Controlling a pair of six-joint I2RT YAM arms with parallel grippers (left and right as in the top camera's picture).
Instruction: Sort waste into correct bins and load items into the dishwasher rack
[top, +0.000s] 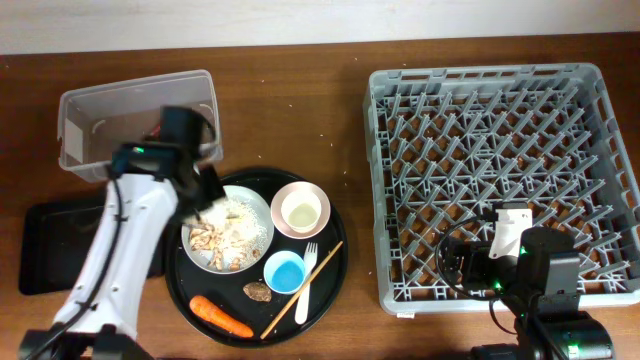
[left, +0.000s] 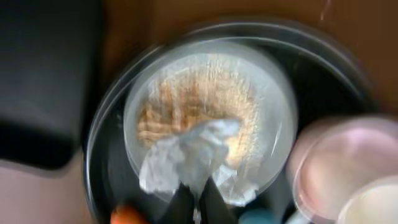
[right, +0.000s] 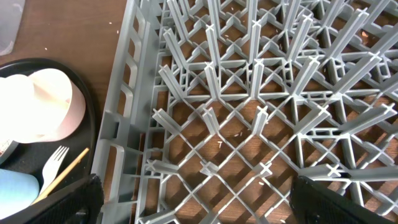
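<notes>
Your left jaws are pinched together on the white crumpled tissue (left: 186, 155), gripping its lower edge. The wrist view is blurred, so you cannot tell whether the tissue hangs free or touches what is below. Straight beneath the jaws lies the grey-white plate (left: 208, 118), heaped with rice and beige scraps (left: 199, 102). The plate sits on the round black tray (top: 335, 270).

To one side of the jaws, the pink bowl (top: 301, 210) touches the plate's rim, with the white cup (right: 37, 102) nested inside it. Near the bowl on the round tray are the light-blue cup (top: 285, 271), the white fork (top: 306, 283) and a wooden stick (top: 318, 268). The brown lump (top: 257, 291) and the carrot (top: 221, 316) are there as well.

In the overhead view, the clear tub (top: 140, 125) stands on the counter (top: 300, 120) just beyond the left jaws. The flat black tray (top: 55, 245) lies on the other side of your left arm (top: 120, 250).

Your right jaws are spread wide and hold nothing. They hang over the near left corner of the dishwasher rack (top: 500, 180), with its upright pegs directly below them.
</notes>
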